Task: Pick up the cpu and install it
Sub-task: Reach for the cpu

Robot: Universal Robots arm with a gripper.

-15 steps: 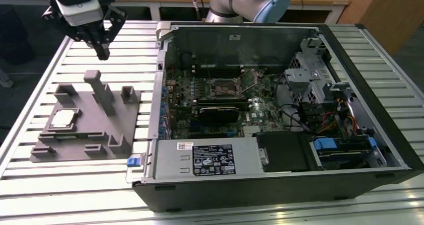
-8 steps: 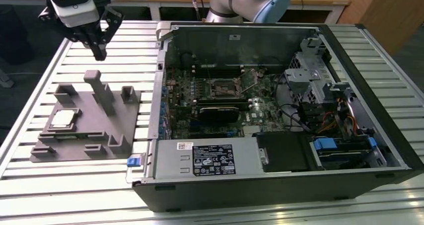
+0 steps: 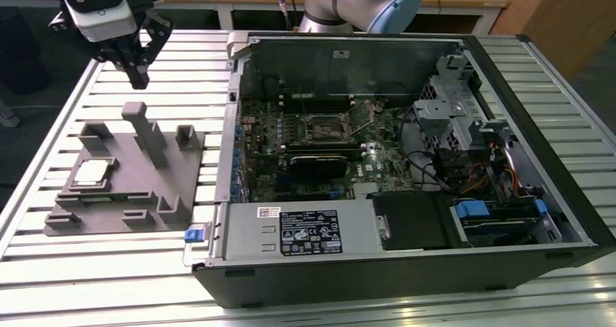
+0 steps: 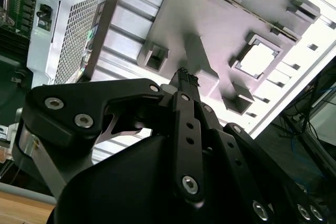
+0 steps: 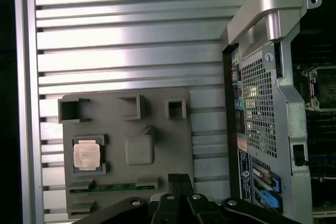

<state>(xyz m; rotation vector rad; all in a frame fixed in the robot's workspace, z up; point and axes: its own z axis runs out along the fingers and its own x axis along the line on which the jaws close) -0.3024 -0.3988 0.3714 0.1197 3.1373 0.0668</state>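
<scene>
We note the black pincer [image 3: 137, 74] hanging above the slatted metal surface [image 3: 68, 110], near the grey plastic tray [image 3: 144, 175]. Its jaws are clenched together with nothing between them. The small square silver-topped cpu [image 3: 94, 172] lies flat in its recess in the tray, well apart from the pincer. On the exterior view's right stands the open black computer case [image 3: 385, 276], with the square socket frame [image 3: 322, 127] on its board.

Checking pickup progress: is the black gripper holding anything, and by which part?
Nothing. The gripper hangs empty above the grey plastic tray; the small silver-grey square cpu lies in it.
</scene>
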